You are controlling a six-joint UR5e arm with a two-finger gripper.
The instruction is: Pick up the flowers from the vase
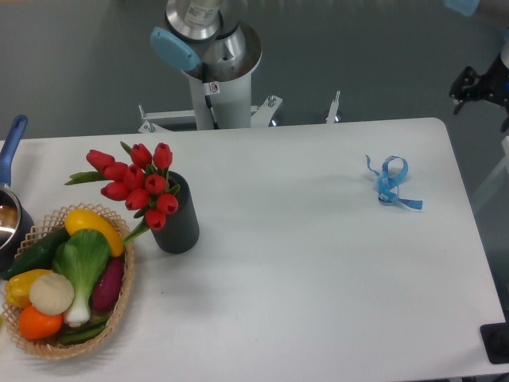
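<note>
- Red, smooth tulip buds make up the flowers [137,185], a tight bunch on green stems with narrow green leaves, leaning left out of the vase [180,224].
- The vase is a dark grey, matte, plain cylinder, standing upright on the left part of the table [318,263], just beside the basket.
- The table top is white, smooth and flat, with rounded corners.
- A woven wicker basket [119,306] of pale straw colour sits at the left front edge; it holds glossy vegetables: yellow and orange peppers, a dark green cucumber, a leafy green with a white stalk, a round pale bulb and a purple one.
- A thin blue ribbon [391,185] lies curled and looped on the right part of the table, well apart from the vase.
- A pot with a blue handle [12,143] shows at the left edge.
- The arm's grey metal base column [219,72], round and shiny, rises behind the table's far edge.
- The gripper is partly in sight at the top right edge, and its fingers are open.
</note>
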